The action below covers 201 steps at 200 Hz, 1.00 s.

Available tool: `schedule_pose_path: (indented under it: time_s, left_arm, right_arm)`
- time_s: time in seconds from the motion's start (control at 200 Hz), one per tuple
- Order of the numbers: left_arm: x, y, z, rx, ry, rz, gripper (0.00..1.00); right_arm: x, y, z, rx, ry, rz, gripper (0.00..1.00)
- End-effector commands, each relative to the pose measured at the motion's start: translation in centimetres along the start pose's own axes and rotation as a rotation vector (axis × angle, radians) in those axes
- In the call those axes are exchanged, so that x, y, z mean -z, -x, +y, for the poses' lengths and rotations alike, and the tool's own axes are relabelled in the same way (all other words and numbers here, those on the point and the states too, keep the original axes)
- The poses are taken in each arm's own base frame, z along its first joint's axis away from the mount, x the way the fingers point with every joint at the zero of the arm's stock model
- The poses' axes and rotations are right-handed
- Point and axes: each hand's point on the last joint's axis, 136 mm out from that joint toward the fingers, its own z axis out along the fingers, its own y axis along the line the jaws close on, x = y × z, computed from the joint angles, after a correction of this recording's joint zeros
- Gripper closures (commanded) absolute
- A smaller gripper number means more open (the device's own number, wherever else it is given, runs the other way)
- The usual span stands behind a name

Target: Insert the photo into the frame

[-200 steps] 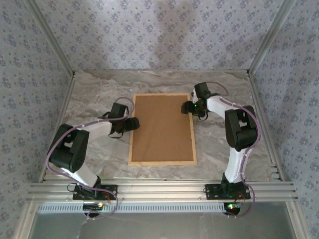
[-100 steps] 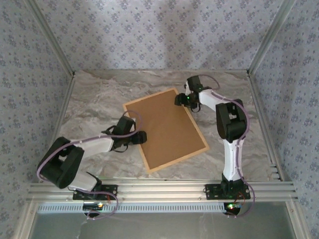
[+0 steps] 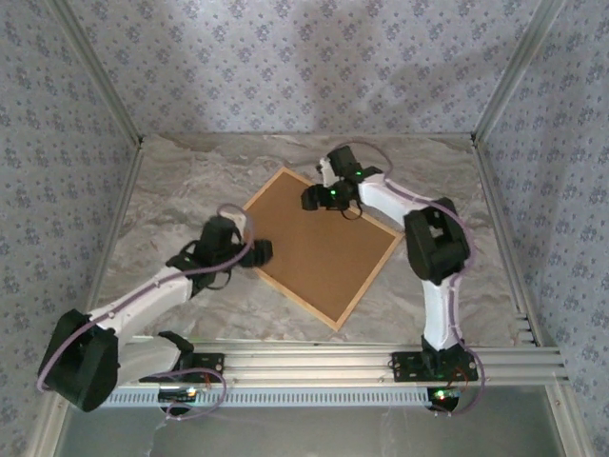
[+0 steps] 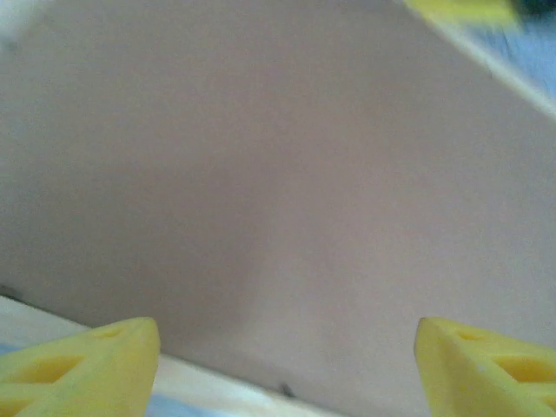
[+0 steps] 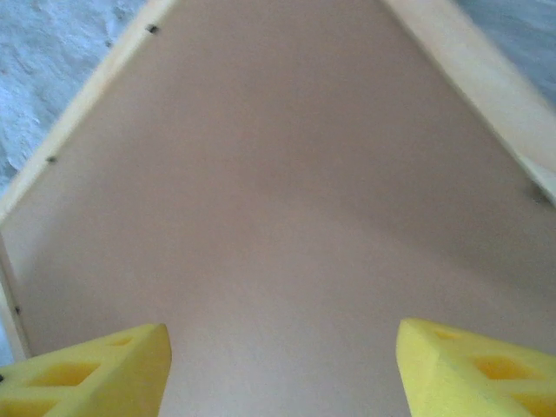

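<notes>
The frame (image 3: 297, 301), light tan wood, lies flat on the marble table, turned diamond-wise, with a plain brown backing board (image 3: 328, 248) filling it. The photo is hidden. My left gripper (image 3: 259, 251) hovers at the frame's left corner. In the left wrist view its yellow fingers (image 4: 87, 365) stand wide apart, the left gripper (image 4: 287, 369) facing the board (image 4: 278, 174) over a pale rail (image 4: 217, 387). My right gripper (image 3: 309, 198) rests over the board near the far corner. In its wrist view the right gripper (image 5: 282, 369) is open above the board (image 5: 287, 200), between the rails (image 5: 469, 78).
Patterned walls and aluminium posts (image 3: 500, 86) close in the table on three sides. An aluminium rail (image 3: 304, 360) runs along the near edge by the arm bases. Bare marble (image 3: 190, 181) lies left of and behind the frame.
The frame has turned counterclockwise from upright to diamond-wise. The left arm has stretched out and swung toward the frame's left corner. The right gripper has moved left and farther back.
</notes>
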Motion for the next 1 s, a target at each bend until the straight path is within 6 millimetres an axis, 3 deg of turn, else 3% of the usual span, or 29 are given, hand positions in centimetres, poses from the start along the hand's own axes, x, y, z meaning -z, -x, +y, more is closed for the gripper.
schedule_pose_path:
  time_s: [0.0, 0.105, 0.15, 0.31, 0.43, 0.605, 0.73, 0.855, 0.999]
  left_arm:
    - [-0.6, 4.9, 4.0, 0.075, 0.093, -0.087, 0.21]
    - [-2.9, 6.9, 6.5, 0.075, 0.158, -0.022, 0.19]
    - [-4.3, 7.2, 7.1, 0.058, 0.181, 0.027, 0.18]
    - [-8.9, 8.3, 8.0, 0.008, 0.190, 0.163, 0.17]
    - [-11.9, 8.3, 8.5, -0.020, 0.187, 0.256, 0.17]
    - [-14.9, 8.3, 9.3, -0.037, 0.192, 0.348, 0.17]
    - [-16.2, 7.4, 9.4, -0.025, 0.178, 0.420, 0.25]
    - [-15.9, 6.2, 9.3, -0.007, 0.172, 0.452, 0.38]
    - [-14.0, 4.5, 10.7, 0.021, 0.259, 0.463, 0.56]
  right_arm:
    - [5.0, -1.2, -5.1, -0.038, -0.181, -0.063, 0.26]
    - [7.4, -3.8, -7.9, -0.076, -0.275, -0.080, 0.22]
    - [7.8, -6.3, -9.6, -0.105, -0.324, -0.053, 0.20]
    - [9.8, -11.0, -13.0, -0.202, -0.394, -0.045, 0.14]
    - [10.6, -13.1, -14.7, -0.269, -0.399, -0.040, 0.12]
    - [11.0, -14.0, -15.6, -0.295, -0.406, -0.050, 0.11]
    - [10.3, -13.9, -15.5, -0.318, -0.382, -0.048, 0.11]
    - [9.7, -13.1, -15.2, -0.332, -0.346, -0.049, 0.11]
    - [9.6, -12.1, -14.7, -0.323, -0.330, -0.044, 0.11]
